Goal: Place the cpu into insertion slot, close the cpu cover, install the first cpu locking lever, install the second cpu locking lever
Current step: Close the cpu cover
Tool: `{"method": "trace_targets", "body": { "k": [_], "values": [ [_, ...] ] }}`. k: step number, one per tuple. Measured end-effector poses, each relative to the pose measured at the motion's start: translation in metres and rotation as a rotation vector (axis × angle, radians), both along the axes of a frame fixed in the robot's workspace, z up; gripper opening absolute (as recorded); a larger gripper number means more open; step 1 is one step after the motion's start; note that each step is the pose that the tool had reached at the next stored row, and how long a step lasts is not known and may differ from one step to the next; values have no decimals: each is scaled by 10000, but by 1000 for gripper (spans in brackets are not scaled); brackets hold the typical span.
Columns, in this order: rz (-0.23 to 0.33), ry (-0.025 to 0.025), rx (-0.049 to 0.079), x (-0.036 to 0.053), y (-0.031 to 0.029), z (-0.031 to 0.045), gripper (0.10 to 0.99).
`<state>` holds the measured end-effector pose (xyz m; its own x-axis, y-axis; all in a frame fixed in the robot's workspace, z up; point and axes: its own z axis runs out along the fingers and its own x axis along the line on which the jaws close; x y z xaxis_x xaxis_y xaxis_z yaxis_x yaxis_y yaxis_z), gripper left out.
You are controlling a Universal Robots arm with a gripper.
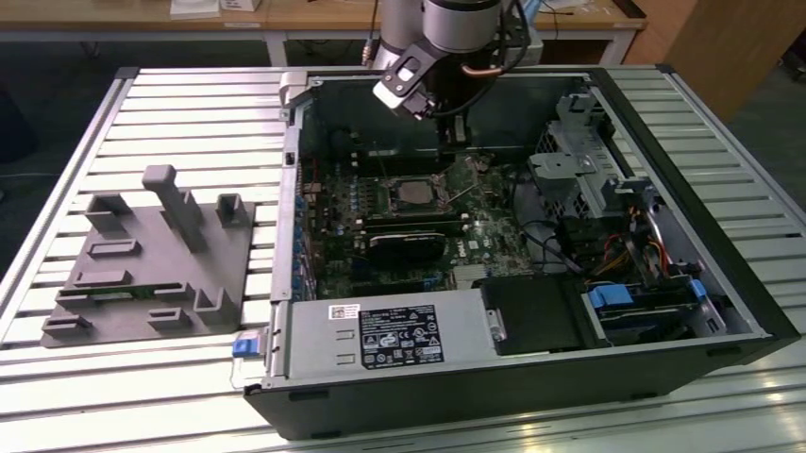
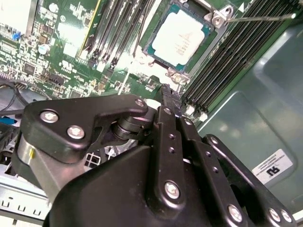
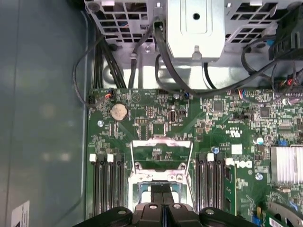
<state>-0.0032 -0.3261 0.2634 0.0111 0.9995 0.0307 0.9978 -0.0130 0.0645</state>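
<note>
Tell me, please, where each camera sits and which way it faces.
Exterior view: off the arm, looking down into the computer case; arm shows.
First wrist view: on the arm, facing the cpu cover past the gripper.
Second wrist view: on the arm, facing the cpu past the gripper.
Both wrist views share the gripper.

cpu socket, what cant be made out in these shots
First wrist view: the hand hides most of the socket in front of the raised cpu cover.
Second wrist view: the picture edge cuts off the socket's far side, past the cpu.
Exterior view: the cpu is too small to tell whether it is fully seated.
</note>
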Motion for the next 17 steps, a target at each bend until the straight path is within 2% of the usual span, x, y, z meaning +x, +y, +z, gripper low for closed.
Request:
{"method": "trace_targets", "body": {
  "k": [17],
  "values": [
    [-40, 1, -16, 267, 22, 0, 106]
  ]
}}
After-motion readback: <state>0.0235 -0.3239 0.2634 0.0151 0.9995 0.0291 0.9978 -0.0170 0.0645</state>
